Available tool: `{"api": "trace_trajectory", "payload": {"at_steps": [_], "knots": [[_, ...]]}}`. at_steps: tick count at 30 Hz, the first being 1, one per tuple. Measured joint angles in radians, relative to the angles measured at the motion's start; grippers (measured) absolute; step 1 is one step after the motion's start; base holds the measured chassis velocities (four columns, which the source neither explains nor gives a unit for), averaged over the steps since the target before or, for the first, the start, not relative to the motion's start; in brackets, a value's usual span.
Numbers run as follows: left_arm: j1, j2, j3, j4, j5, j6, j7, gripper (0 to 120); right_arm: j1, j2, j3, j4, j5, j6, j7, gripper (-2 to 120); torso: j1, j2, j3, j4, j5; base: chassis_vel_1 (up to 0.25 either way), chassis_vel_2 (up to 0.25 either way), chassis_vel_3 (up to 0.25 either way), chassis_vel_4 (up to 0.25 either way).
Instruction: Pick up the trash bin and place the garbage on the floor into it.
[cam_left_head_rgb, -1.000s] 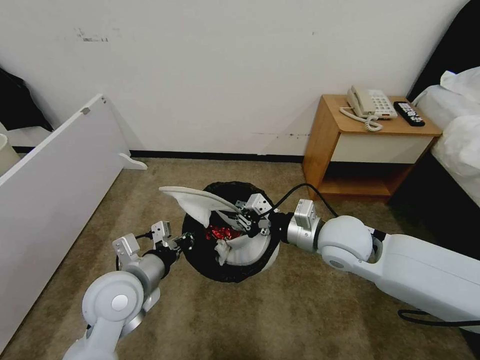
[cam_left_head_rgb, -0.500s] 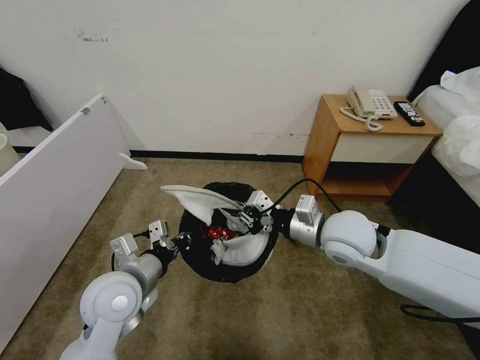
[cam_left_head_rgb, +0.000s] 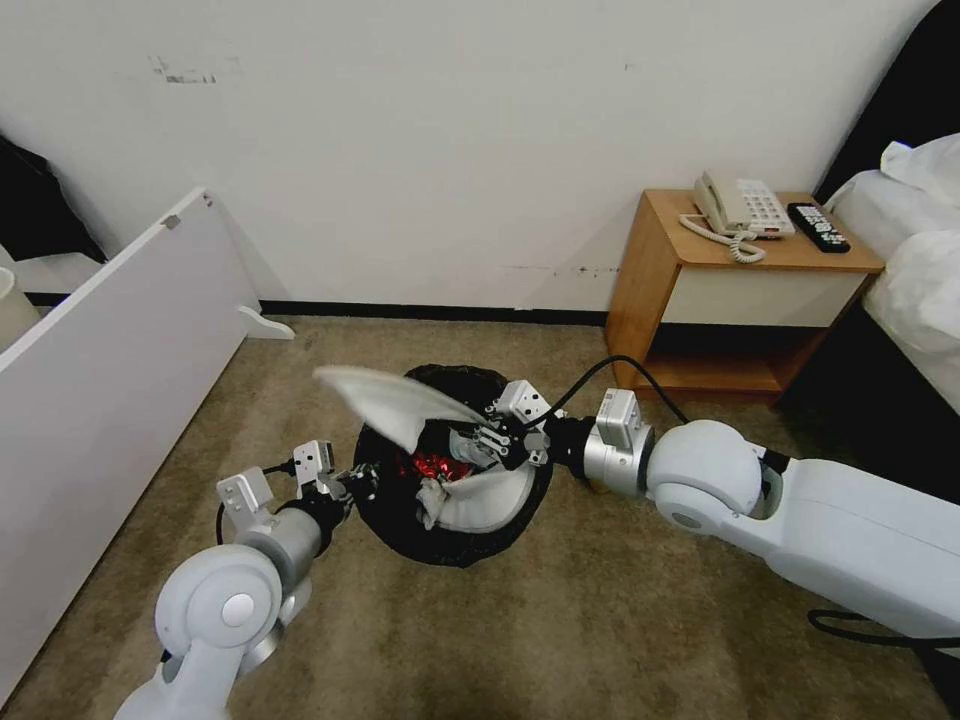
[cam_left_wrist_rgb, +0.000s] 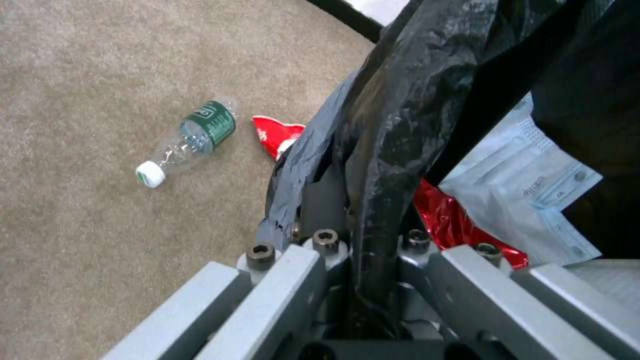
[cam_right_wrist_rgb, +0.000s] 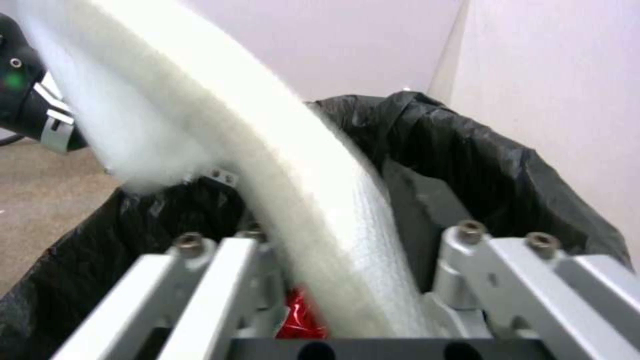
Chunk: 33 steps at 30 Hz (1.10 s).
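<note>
The right gripper (cam_left_head_rgb: 487, 440) is held over the mouth of the trash bin (cam_left_head_rgb: 400, 520), its fingers opening to release the heel end of a white slipper (cam_left_head_rgb: 385, 400), which slants up and away from the jaws past the bin's far rim (blurred in the right wrist view). Directly beneath the gripper, inside the black liner, a second white slipper (cam_left_head_rgb: 480, 495) and red wrappers (cam_left_head_rgb: 432, 465) are seen. On the opposite side of the bin, the left gripper (cam_left_head_rgb: 362, 482) is closed on the bag-covered rim (cam_left_wrist_rgb: 373, 150), and the bin is kept tilted above the carpet (cam_left_head_rgb: 560, 620). Beyond that gripper, a clear green-labelled bottle (cam_left_wrist_rgb: 189, 141) and a red wrapper (cam_left_wrist_rgb: 275, 138) lie on the floor beside the bin.
</note>
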Motion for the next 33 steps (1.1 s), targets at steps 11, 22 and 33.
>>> {"api": "trace_trajectory", "payload": {"at_steps": [11,22,33], "knots": [[-0.001,-0.004,-0.006,-0.001,0.017,-0.003,-0.002,1,-0.008,-0.017,0.005,0.01,-0.002,0.0,-0.013,83,0.0,0.0,0.0,0.0,0.0,0.0,0.0,0.0,0.0],[-0.004,-0.005,-0.011,0.009,0.031,-0.006,-0.004,1,-0.015,-0.013,0.006,0.011,-0.005,0.002,-0.016,92,0.0,0.0,0.0,0.0,0.0,0.0,0.0,0.0,0.0],[-0.013,-0.005,-0.009,0.023,0.038,-0.008,-0.009,1,-0.02,-0.025,0.018,0.036,0.001,0.005,-0.015,92,0.0,0.0,0.0,0.0,0.0,0.0,0.0,0.0,0.0]]}}
